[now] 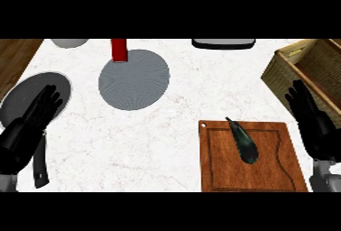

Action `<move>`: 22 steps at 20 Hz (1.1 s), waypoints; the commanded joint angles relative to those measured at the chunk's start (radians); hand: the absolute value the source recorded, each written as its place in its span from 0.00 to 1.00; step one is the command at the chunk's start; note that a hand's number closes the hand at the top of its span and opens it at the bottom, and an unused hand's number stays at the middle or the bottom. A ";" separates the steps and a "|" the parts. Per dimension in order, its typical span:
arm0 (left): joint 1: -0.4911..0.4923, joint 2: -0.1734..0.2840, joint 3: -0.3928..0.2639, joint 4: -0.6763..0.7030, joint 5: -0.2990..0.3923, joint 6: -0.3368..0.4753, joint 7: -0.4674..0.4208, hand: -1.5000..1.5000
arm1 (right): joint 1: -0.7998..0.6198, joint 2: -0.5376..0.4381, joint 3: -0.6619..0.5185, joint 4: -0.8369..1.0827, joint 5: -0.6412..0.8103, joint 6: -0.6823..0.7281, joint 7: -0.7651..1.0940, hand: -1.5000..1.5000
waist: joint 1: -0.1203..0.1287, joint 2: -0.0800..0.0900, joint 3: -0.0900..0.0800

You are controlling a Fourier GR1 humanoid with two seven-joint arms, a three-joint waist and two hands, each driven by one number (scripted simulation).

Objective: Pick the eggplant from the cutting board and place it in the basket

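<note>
left hand (30, 128): at the view's left edge, fingers straight and together, pointing up; it holds nothing and lies over a dark grey pan.
pan (26, 90): round, dark grey, at the left of the white marbled counter (160, 144); its black handle (41, 169) runs down toward the lower edge.
grey plate (135, 79): a ribbed oval left of the counter's middle, with a separate red object (119, 50) at its upper end.
cutting board (266, 171): brown wood, lower right of the counter.
eggplant (244, 142): dark green-black, long and thin, lying on the board's upper middle, stem end up over the top edge; no hand touches it.
right hand (311, 122): just right of the board, fingers straight and slightly spread, empty.
basket (313, 65): woven, upper right corner, partly behind the right hand's fingertips.
</note>
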 commanded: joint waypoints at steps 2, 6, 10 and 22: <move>-0.030 -0.028 -0.010 0.038 -0.020 0.026 0.037 0.50 | -0.189 0.015 -0.030 0.195 -0.140 0.202 -0.084 1.00 | 0.018 0.021 0.004; -0.088 -0.004 0.017 0.084 -0.031 0.054 0.077 0.50 | -0.321 0.073 -0.020 0.197 -0.322 0.391 -0.078 1.00 | 0.084 0.059 0.015; -0.087 -0.062 -0.037 0.116 -0.030 0.070 0.117 0.50 | -0.351 -0.038 0.239 0.080 -0.035 0.650 -0.294 0.00 | 0.057 0.036 0.006; -0.193 -0.100 0.010 0.296 -0.073 0.065 0.145 0.50 | -0.606 -0.024 0.246 0.185 0.052 0.666 0.014 0.00 | -0.015 0.007 -0.001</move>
